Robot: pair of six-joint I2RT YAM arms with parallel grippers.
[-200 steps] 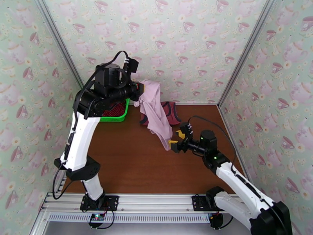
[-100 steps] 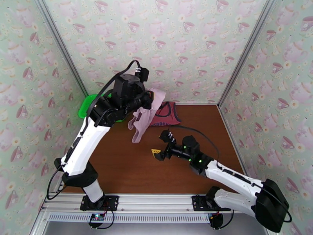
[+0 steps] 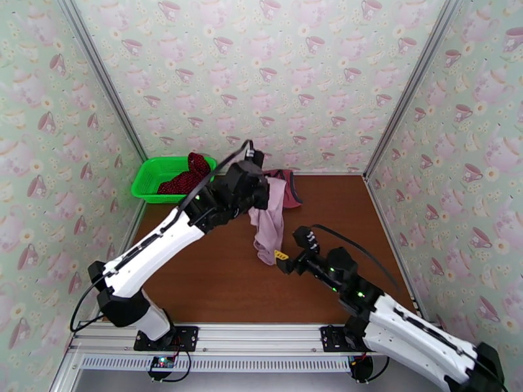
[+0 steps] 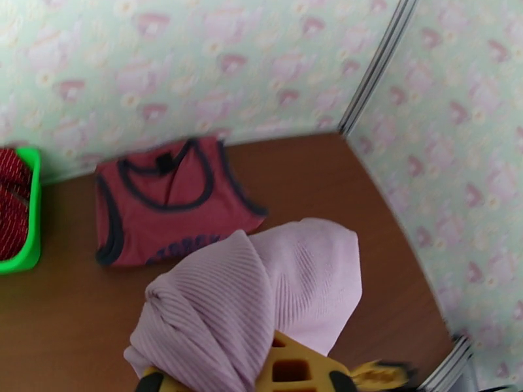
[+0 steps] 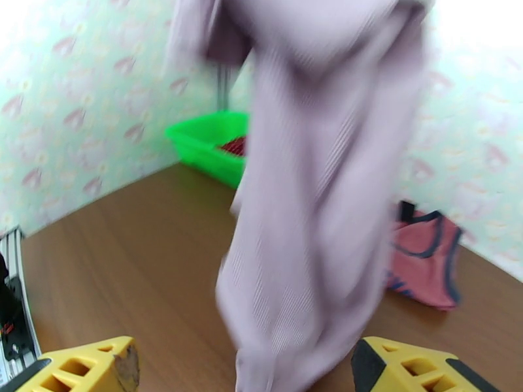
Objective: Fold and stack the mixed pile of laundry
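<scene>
While aloft — garment before right gripper

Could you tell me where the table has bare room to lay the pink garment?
Bare table lies near the front edge, left of centre, and along the right wall. The back is crowded: green basket left, tank top centre, pink garment hanging.

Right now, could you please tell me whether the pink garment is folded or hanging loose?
Hanging loose: the pink garment dangles unfolded from the left claw.
</scene>
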